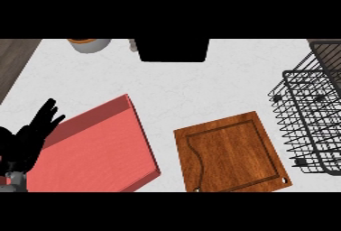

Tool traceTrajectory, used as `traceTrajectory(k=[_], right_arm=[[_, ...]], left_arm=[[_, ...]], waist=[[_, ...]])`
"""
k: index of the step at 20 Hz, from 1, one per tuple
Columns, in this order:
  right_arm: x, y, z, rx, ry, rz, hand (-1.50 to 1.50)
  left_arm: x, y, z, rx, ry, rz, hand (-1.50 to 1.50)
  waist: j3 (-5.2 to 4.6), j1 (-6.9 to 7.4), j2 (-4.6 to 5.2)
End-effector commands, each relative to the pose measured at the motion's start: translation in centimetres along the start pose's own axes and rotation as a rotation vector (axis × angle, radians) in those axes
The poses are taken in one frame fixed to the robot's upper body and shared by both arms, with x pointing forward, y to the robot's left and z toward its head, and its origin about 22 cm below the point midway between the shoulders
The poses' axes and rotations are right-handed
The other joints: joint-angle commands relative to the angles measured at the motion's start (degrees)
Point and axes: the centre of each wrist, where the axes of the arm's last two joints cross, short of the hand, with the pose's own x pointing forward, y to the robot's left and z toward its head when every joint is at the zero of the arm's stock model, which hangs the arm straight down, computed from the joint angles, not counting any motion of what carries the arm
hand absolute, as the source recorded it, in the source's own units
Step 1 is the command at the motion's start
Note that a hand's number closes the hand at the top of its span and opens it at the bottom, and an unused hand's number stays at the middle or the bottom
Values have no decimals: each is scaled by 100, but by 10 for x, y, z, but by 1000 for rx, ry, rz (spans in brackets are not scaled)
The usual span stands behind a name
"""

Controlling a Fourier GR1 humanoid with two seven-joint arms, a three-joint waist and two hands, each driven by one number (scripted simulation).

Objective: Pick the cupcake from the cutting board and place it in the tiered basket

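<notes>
On the white counter (200,85), a brown cutting board (233,153) is being shown beside a red tray (100,149).
At the left edge, the left hand (30,135) is being held up with straight fingers, grasping nothing; the wire basket (310,122) is being seen at the right, and the cupcake cannot be seen anywhere.

A kitchen: white counter (200,81), wooden cutting board (233,153), wire tiered basket (313,122).
</notes>
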Motion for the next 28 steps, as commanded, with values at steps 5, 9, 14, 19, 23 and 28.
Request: traceTrajectory(k=[5, 9, 14, 19, 23, 28], right_arm=[[-37, 10, -6, 93, 156, -115, -150], [-19, 12, -10, -10, 103, -221, -150], [-48, -45, -4, -213, 157, -454, -150], [-93, -65, 12, -214, 333, -659, -150], [-141, -64, 38, -182, 357, -843, -150], [-199, -56, 77, -270, 315, -1103, -150]], left_arm=[[-26, 20, 12, 36, 167, -20, 0], [-45, 7, 22, 32, 163, -12, 0], [-30, 17, 14, 53, 166, -16, 0], [-30, 17, 15, 45, 159, -6, 0], [-42, 4, 22, 83, 196, 14, 0], [-42, 11, 28, 58, 174, 9, 0]], waist=[[-61, -58, 36], [-62, -55, 27], [-61, -97, 5], [-63, -162, -3], [-57, -305, -27], [-50, -272, -14]])
